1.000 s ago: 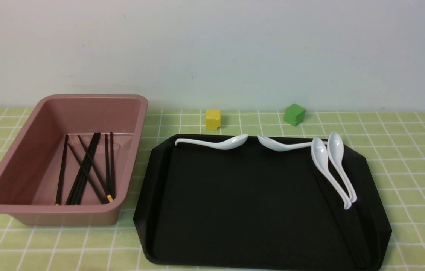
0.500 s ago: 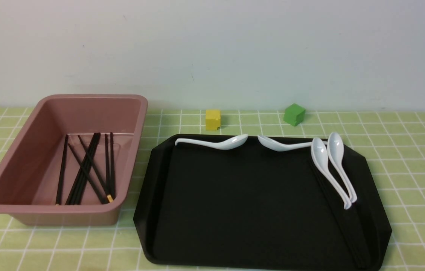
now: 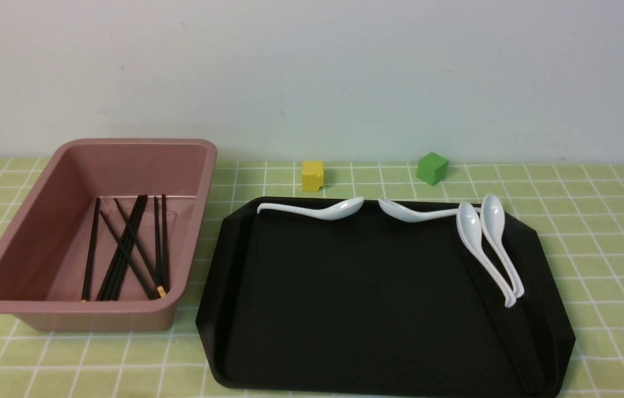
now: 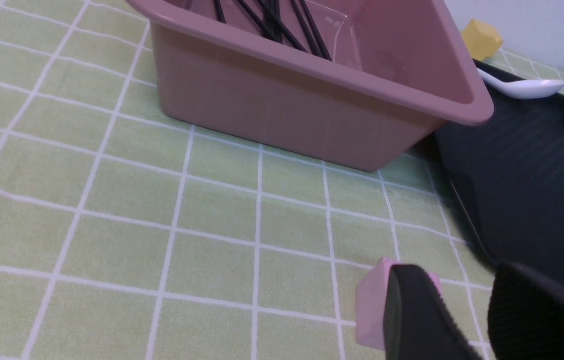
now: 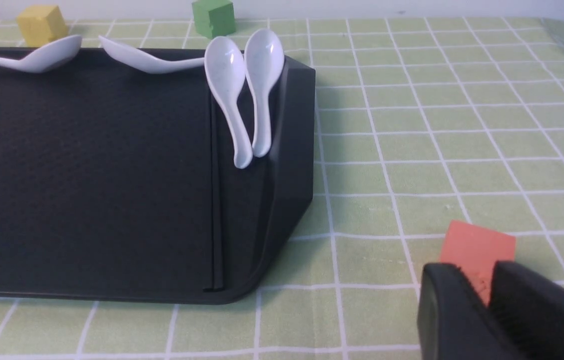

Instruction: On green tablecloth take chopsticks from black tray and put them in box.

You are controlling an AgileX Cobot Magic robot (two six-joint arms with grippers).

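Now most chopsticks (image 3: pixel 124 249) lie in the pink box (image 3: pixel 24 232) on the green tablecloth (image 3: pixel 593 232), two more hug the black tray (image 3: pixel 345 298) edge – both claws, left gripper (image 4: pixel 466 320) and right gripper (image 5: pixel 486 310), hold nothing, part open
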